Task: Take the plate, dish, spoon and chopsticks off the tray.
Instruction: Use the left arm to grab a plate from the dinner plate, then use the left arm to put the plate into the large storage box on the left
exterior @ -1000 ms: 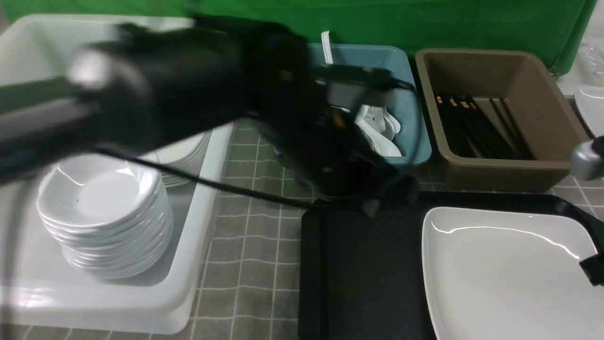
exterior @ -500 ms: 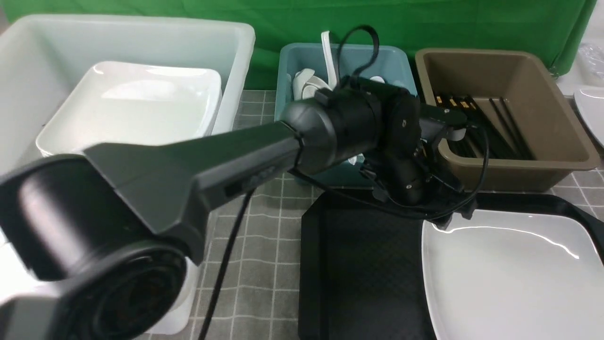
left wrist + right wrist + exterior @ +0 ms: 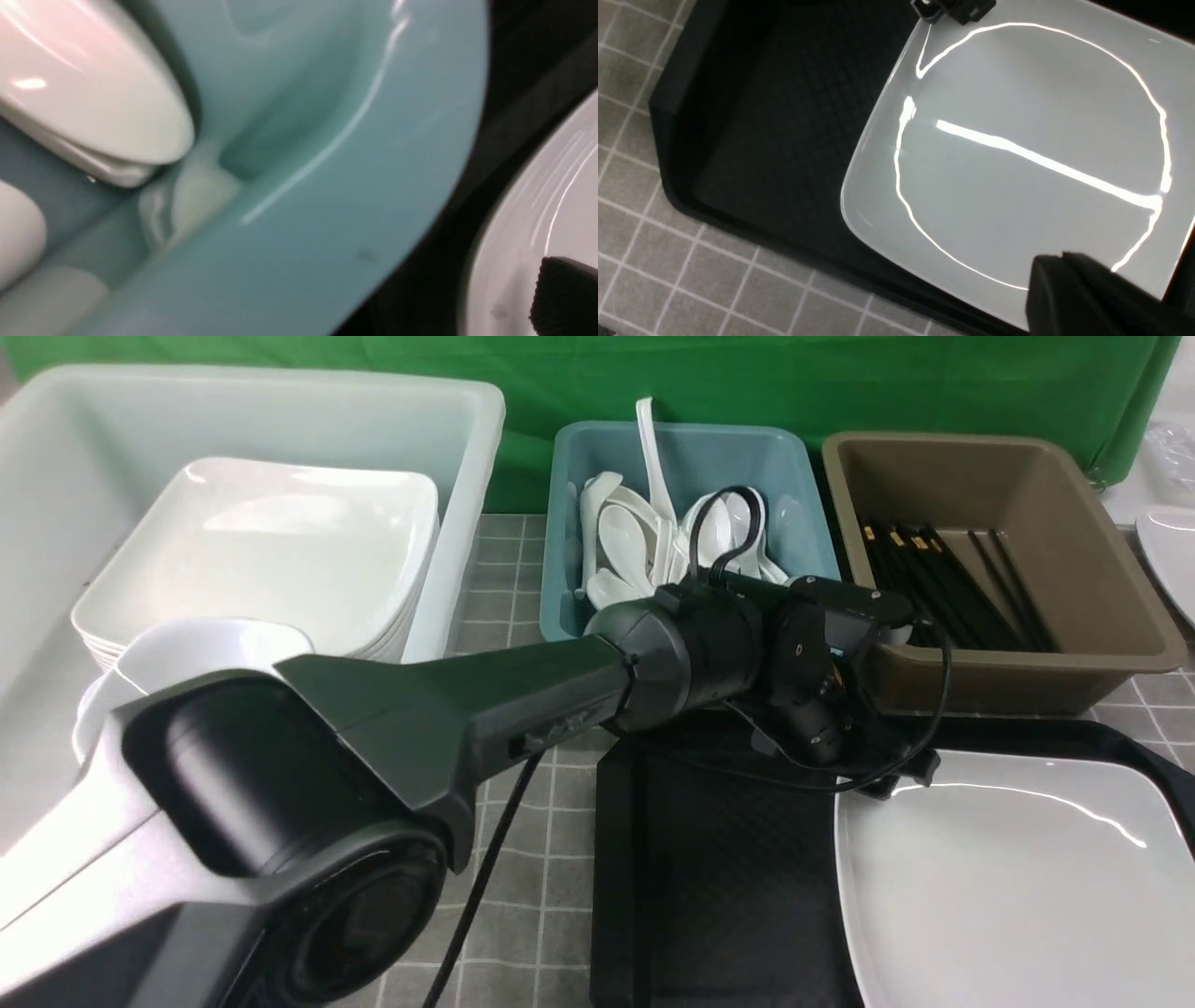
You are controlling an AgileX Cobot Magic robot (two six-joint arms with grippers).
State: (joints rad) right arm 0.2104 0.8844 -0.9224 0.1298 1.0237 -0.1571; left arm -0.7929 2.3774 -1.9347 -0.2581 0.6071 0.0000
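On the right part of the black tray (image 3: 719, 859), the plate (image 3: 1008, 887) lies flat, its sides roughly square to the tray's rim and its far-left corner turned toward the teal bin (image 3: 691, 453). As a rounded square, it has no long axis to speak of. The tray rests on the grey-tiled counter (image 3: 523, 644). Behind it stands the teal bin, heaped with white spoons (image 3: 625, 537), one propped spoon (image 3: 649, 448) leaning upright at the back wall, handle up. Just to the right is the brown bin (image 3: 980, 476), where black chopsticks (image 3: 943, 583) lie side by side, lengthwise away from the robot, gold-banded ends toward the far wall. At left a white tub (image 3: 280, 425) holds a stack of large plates (image 3: 280, 541) and, nearer, a stack of small dishes (image 3: 187, 644). The left arm (image 3: 467, 709) reaches across from the near left, hiding part of the dish stack, the teal bin's near wall and the tray's far edge. Its left pincer (image 3: 901, 782) hangs at the plate's far-left corner, jaws spread with nothing between them. The left wrist view shows one ribbed fingertip (image 3: 565, 298) over the plate's rim. The right pincer (image 3: 1057, 275), seen only from its own wrist, hovers over the plate well apart from the left one, jaws pressed together and empty.
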